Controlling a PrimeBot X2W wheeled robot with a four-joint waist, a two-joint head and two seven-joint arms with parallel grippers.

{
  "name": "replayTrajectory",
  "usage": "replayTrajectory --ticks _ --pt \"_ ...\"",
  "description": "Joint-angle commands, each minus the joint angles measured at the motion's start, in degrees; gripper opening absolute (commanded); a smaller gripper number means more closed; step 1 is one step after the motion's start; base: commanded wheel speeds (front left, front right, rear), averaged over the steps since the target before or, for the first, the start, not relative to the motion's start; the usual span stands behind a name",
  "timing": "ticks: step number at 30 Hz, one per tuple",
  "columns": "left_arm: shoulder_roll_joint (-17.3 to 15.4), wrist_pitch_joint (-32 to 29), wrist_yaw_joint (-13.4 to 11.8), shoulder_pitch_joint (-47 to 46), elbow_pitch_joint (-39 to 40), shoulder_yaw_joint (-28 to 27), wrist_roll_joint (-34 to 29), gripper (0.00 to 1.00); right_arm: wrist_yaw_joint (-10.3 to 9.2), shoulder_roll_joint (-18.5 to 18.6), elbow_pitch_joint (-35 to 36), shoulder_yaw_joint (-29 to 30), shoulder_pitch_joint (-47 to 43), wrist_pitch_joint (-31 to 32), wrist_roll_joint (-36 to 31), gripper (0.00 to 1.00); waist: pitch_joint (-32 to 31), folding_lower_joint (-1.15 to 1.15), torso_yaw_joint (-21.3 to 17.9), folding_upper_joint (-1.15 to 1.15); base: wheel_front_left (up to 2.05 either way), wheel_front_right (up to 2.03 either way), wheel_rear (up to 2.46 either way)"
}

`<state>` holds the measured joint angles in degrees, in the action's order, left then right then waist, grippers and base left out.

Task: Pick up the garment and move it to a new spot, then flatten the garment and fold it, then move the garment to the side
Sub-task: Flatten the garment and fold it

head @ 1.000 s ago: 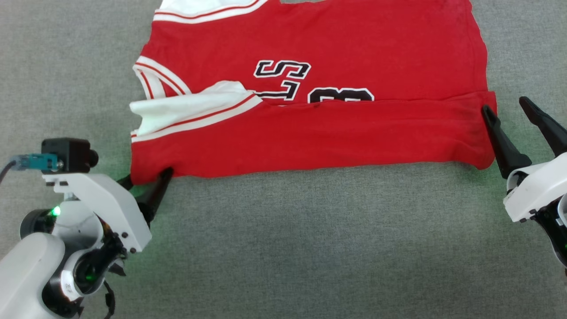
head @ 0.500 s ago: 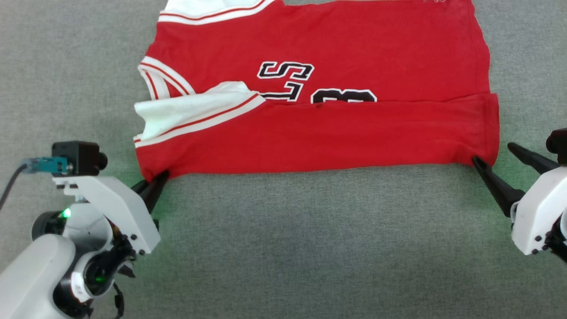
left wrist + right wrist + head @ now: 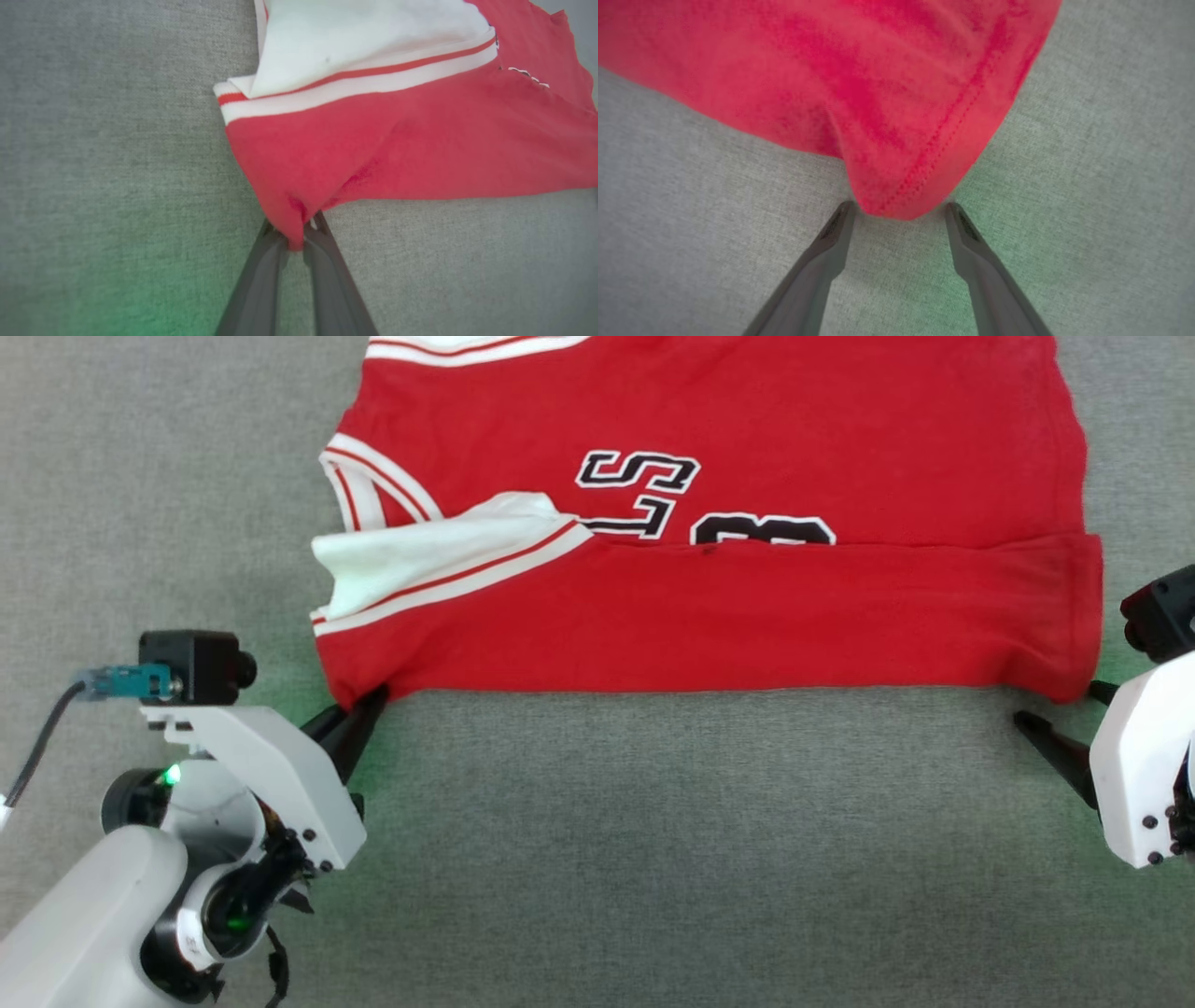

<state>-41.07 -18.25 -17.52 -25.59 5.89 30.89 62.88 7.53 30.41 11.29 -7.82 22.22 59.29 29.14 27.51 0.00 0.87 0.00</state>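
My left end effector [image 3: 296,233] has just pinched shut on a corner of the garment [image 3: 709,616]. My right end effector [image 3: 900,210] is open, with the other corner just between its jaws, so I judge lifting premature.

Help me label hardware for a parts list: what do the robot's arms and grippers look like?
The left gripper and right gripper each have two long, tapered dark fingers on a white angular housing. The left wrist carries a black box camera with a teal plug and dark cable, plus a green light. Its forearm is pale grey.
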Motion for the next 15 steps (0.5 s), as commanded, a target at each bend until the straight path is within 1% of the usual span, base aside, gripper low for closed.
replayTrajectory --ticks 1,8,13,14,15 --pt "0.73 -0.14 0.31 0.33 -0.7 0.82 -0.21 0.0 -0.09 -0.65 -0.94 -0.1 0.32 0.52 -0.34 1.0 0.48 0.0 0.53 0.0 0.0 0.0 0.0" --pt "1.58 0.45 0.92 0.2 -1.39 1.24 -0.29 0.0 -0.09 -2.37 -4.68 -0.68 0.97 -1.16 -3.27 1.0 0.73 0.0 1.11 0.0 0.0 0.0 0.0" --pt "1.86 0.76 1.23 0.42 -1.66 1.37 -0.22 0.0 -0.1 -2.93 -7.21 -1.17 1.21 -2.81 -4.51 1.0 0.55 0.0 1.07 0.0 0.0 0.0 0.0" --pt "1.91 0.79 1.22 0.42 -1.67 1.42 -0.22 0.0 -0.11 -3.04 -7.6 -1.07 1.18 -3.07 -4.87 0.89 0.54 0.0 1.06 0.0 0.0 0.0 0.0" --pt "1.93 0.84 1.29 0.41 -1.67 1.44 -0.21 0.0 -0.11 -3.29 -8.03 -0.81 1.29 -3.54 -5.17 0.64 0.56 0.0 1.03 0.0 0.0 0.0 0.0"
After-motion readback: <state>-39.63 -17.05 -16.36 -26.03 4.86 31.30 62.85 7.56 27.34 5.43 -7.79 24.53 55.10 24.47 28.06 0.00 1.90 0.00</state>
